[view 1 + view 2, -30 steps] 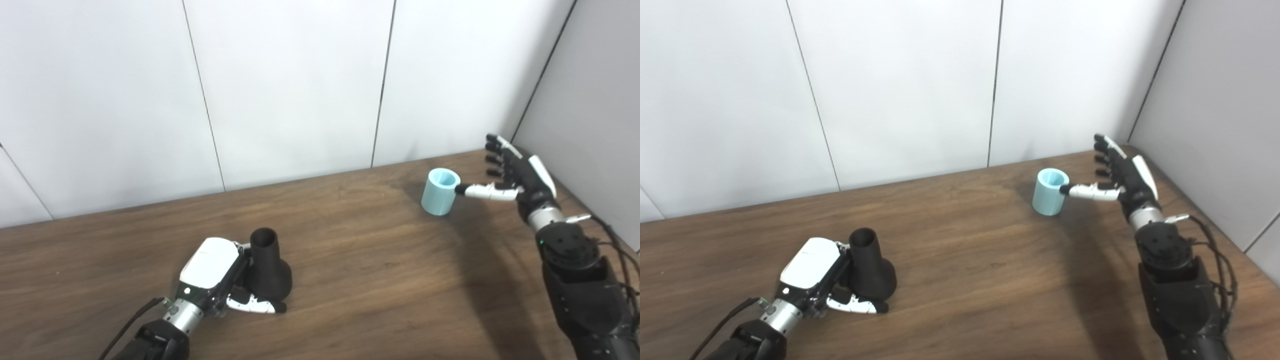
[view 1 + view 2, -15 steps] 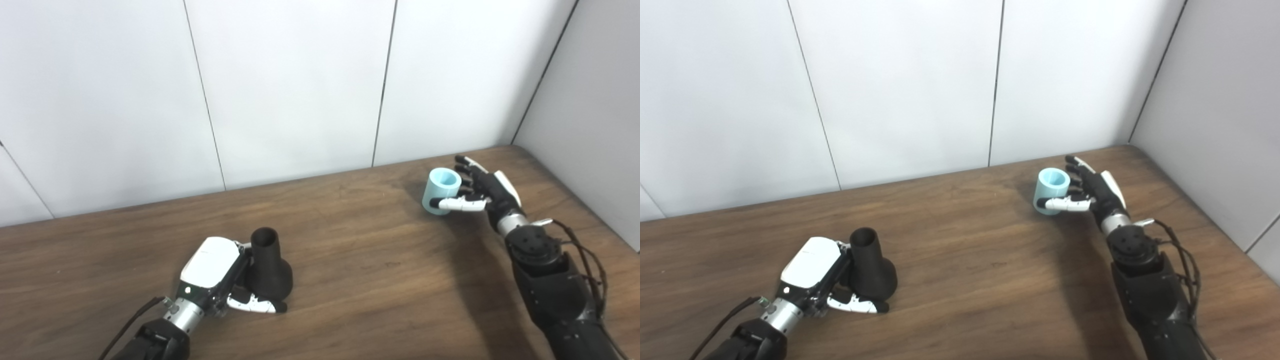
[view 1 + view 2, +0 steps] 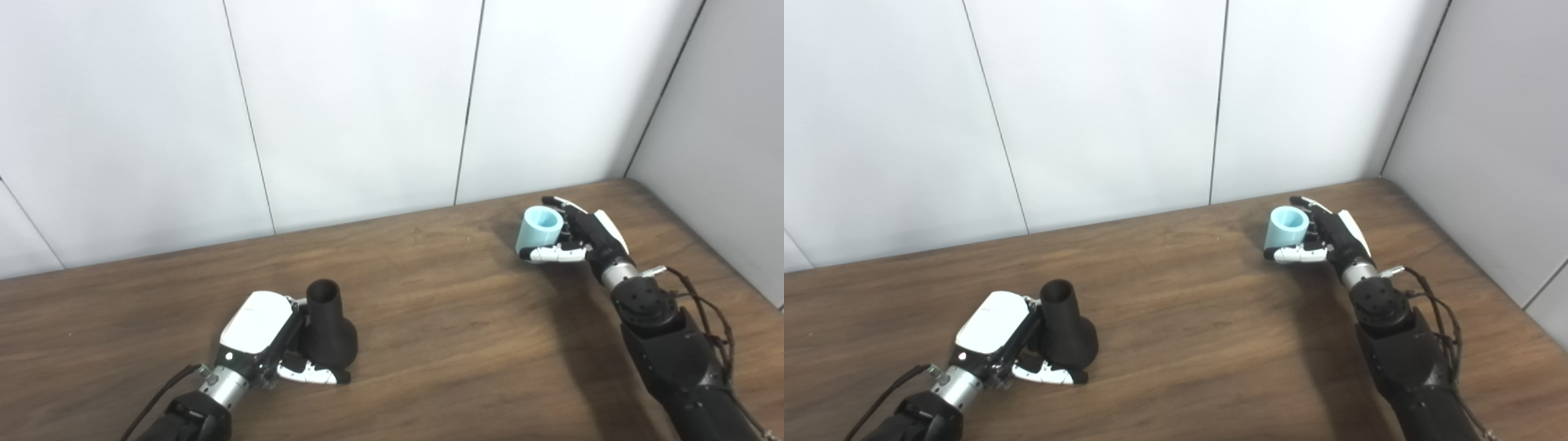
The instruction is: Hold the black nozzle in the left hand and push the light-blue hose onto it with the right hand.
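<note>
The left hand (image 3: 269,337) grips the black nozzle (image 3: 327,327), which stands upright on the near left of the wooden table (image 3: 441,331). Well apart at the far right, the right hand (image 3: 582,236) curls loosely around the upright hose (image 3: 539,229), thumb in front; only bare tabletop lies between them.

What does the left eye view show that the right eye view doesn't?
Only the left eye view: a long stretch of the slanting wall seam at the far left.
Only the right eye view: a side-wall seam low at the right, and more table beyond the right arm.
Both: the left hand shut on the upright black nozzle, and the right hand wrapped around the light-blue hose.
</note>
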You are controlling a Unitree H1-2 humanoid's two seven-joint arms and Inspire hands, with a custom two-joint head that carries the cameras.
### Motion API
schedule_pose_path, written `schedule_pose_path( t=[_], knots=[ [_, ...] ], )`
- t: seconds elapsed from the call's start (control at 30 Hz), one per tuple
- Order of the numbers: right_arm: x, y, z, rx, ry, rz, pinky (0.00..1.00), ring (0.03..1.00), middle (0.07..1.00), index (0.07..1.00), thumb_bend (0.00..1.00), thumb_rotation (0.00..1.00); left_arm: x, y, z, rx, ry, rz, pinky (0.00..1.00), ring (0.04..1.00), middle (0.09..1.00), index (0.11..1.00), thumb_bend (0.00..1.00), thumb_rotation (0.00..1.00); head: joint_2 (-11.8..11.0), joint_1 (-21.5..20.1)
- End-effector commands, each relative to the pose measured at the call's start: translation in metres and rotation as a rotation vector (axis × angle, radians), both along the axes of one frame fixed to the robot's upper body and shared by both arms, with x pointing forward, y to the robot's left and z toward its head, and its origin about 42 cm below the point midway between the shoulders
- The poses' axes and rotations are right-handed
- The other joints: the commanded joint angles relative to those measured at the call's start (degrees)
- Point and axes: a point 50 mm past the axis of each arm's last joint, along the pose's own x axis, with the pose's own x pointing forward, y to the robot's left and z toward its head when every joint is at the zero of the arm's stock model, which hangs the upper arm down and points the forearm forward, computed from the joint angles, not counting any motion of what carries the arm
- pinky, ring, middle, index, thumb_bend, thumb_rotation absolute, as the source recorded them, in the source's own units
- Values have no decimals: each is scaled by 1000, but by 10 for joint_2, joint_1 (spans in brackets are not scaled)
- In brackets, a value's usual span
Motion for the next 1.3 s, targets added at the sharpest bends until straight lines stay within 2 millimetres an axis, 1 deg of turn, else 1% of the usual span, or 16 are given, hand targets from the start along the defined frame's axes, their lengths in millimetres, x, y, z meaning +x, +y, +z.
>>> schedule_pose_path(
  t=[0.0, 0.1, 0.23, 0.3, 0.33, 0.37, 0.4, 0.43, 0.47, 0.53, 0.73, 1.0, 1.1, 1.2, 1.27],
  knots=[
    [12, 5, 19, -23, -79, 25, 654, 717, 770, 792, 801, 56, -51, 26, -78, 218, 251, -5, 375, 392, 441, 537, 499, 0, 1, 0],
    [12, 9, 20, -47, -104, 19, 629, 679, 741, 756, 765, 14, -52, 27, -78, 218, 249, -6, 379, 397, 437, 535, 500, 0, 2, 1],
    [14, 11, 19, -90, -133, 16, 565, 611, 644, 653, 725, 1, -52, 27, -78, 222, 246, -6, 364, 400, 434, 533, 500, 0, 5, 3],
    [15, 10, 19, -105, -141, 26, 557, 599, 627, 631, 705, 0, -52, 27, -77, 216, 251, -4, 362, 401, 437, 530, 501, 0, 5, 4],
    [15, 10, 19, -118, -147, 35, 524, 572, 608, 562, 611, 59, -51, 27, -77, 212, 255, -3, 374, 400, 441, 531, 501, 0, 5, 4],
    [16, 9, 19, -126, -152, 40, 493, 542, 586, 528, 563, 90, -51, 27, -77, 209, 257, -3, 383, 398, 440, 533, 500, 0, 5, 4],
    [16, 9, 18, -138, -157, 44, 477, 526, 574, 510, 538, 106, -51, 28, -77, 205, 258, -3, 388, 398, 440, 534, 500, 0, 5, 4],
    [16, 9, 18, -146, -158, 43, 450, 498, 518, 508, 529, 55, -51, 28, -77, 204, 259, -4, 389, 398, 442, 534, 500, 0, 5, 4],
    [16, 9, 18, -151, -159, 42, 430, 479, 482, 511, 527, 22, -51, 28, -77, 204, 259, -4, 386, 398, 441, 534, 500, 0, 5, 4],
    [14, 11, 19, -149, -159, 32, 388, 436, 447, 516, 524, 3, -51, 28, -77, 211, 256, -7, 385, 397, 441, 534, 500, 0, 6, 4],
    [13, 11, 18, -148, -158, 22, 348, 387, 425, 526, 522, 0, -52, 28, -77, 209, 261, 4, 379, 391, 444, 534, 500, 0, 8, 7],
    [12, 13, 17, -148, -170, 12, 354, 395, 430, 523, 523, 0, -51, 30, -76, 222, 254, 3, 392, 407, 451, 528, 502, 0, 9, 13],
    [10, 20, 24, -150, -202, 23, 344, 390, 428, 525, 523, 0, -51, 29, -76, 209, 250, 1, 374, 401, 444, 528, 501, 0, 9, 17],
    [8, 38, 43, -172, -272, 59, 351, 399, 436, 522, 524, 0, -51, 29, -75, 197, 254, -3, 386, 393, 443, 534, 500, 0, 11, 16],
    [7, 49, 56, -194, -314, 84, 340, 389, 436, 523, 524, 0, -51, 29, -75, 198, 256, -3, 397, 393, 444, 536, 500, 0, 11, 17]
  ],
)
